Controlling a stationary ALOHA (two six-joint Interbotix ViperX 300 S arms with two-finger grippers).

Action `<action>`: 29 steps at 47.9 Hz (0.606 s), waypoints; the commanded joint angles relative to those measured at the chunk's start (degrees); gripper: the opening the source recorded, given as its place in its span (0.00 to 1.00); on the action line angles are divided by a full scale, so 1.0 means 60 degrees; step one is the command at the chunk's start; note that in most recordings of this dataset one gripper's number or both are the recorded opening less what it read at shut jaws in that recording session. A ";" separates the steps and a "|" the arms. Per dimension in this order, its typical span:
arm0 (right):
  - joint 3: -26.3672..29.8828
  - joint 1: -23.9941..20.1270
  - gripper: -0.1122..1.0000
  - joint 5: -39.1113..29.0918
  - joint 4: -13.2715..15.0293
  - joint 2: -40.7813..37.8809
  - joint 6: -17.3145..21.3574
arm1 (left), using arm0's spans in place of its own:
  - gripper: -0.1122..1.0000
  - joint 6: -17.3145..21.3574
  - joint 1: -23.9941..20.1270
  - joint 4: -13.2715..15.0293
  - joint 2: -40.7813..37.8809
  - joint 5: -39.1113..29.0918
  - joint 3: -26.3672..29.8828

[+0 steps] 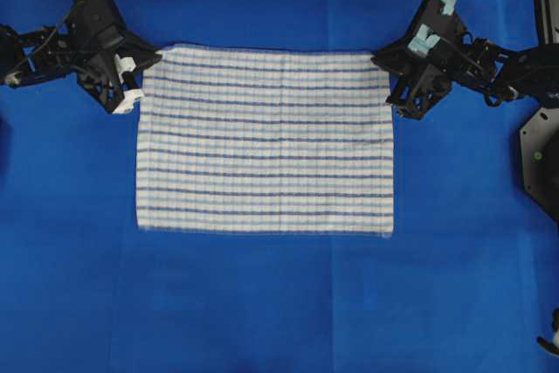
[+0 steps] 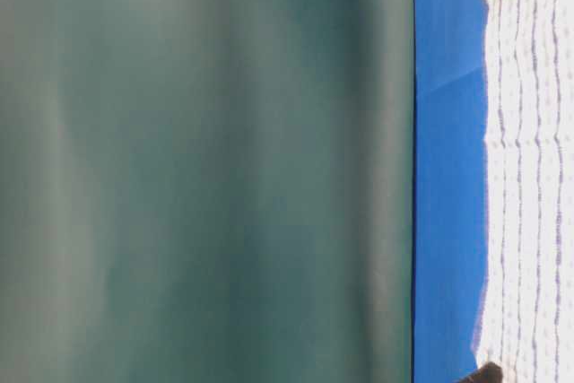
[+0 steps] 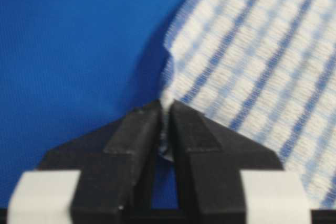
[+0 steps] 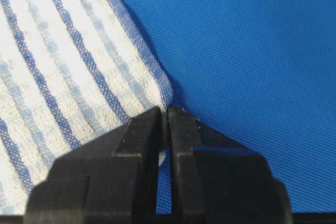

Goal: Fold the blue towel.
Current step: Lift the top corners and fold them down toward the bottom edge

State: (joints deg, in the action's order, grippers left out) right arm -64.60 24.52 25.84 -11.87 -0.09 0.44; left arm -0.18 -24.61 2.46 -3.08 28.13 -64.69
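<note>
Blue table covering [image 1: 262,303]: plain solid blue, spread flat, fills overhead view edge to edge; faint crease lines across lower half. Fine woven texture shows in both wrist views. Green panel [image 2: 206,168]: blurred, dull green, fills most of table-level view, which is turned sideways; meets blue covering along straight edge. Black equipment [image 1: 540,159]: bulky, curved, at right edge of overhead view, resting on covering.

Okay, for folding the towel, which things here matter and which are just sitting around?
Part of the job:
- white woven towel with blue stripes, lying flat
- left hand, shut on its far left corner
- right hand, shut on its far right corner

Just there:
- plain blue table covering
- black equipment at the right edge
</note>
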 commanded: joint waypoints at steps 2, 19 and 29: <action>0.0103 0.0015 0.15 -0.0161 -0.0015 0.0527 -0.0015 | 0.14 0.0000 0.0190 -0.0015 0.0498 -0.0132 0.0059; 0.0073 -0.0029 0.15 -0.0557 -0.0015 0.0996 -0.0015 | 0.14 -0.0029 0.0439 -0.0015 0.0937 -0.0498 0.0000; 0.0029 -0.0469 0.15 -0.0762 -0.0088 0.1304 0.0073 | 0.14 -0.0132 0.0908 0.0000 0.1216 -0.0527 -0.0044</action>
State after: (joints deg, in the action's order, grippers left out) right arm -64.60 23.03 21.62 -12.04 5.63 0.62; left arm -0.44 -20.74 2.46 2.02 24.87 -64.86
